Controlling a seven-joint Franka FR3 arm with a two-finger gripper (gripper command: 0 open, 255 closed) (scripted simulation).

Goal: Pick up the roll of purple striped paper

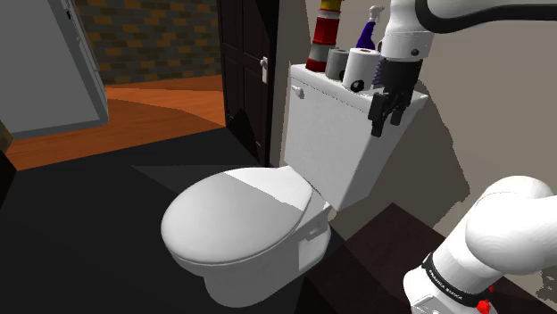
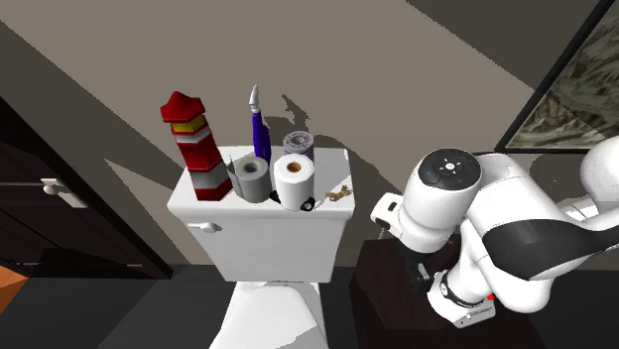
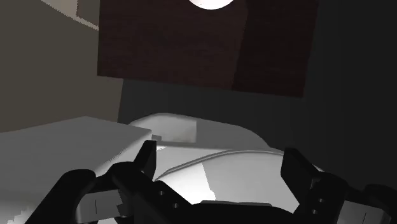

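Black two-finger pincer hung with its fingers pointing down at the far right top corner of the white toilet tank, as the shoulder view gave it. In the wrist view the pincer had its fingers standing well apart with nothing between them, looking down on the closed white toilet lid and the dark brown stand box.

The roll of white paper with purple markings stood upright at the back of the tank's top, just behind a plain white paper roll that stood upright at the front edge. Beside the marked roll rose a dark blue spray bottle. A grey paper roll lay next to the white one, and a red-and-white striped tower-shaped thing stood at the second exterior view's left end of the tank. The pincer was apart from the marked roll.
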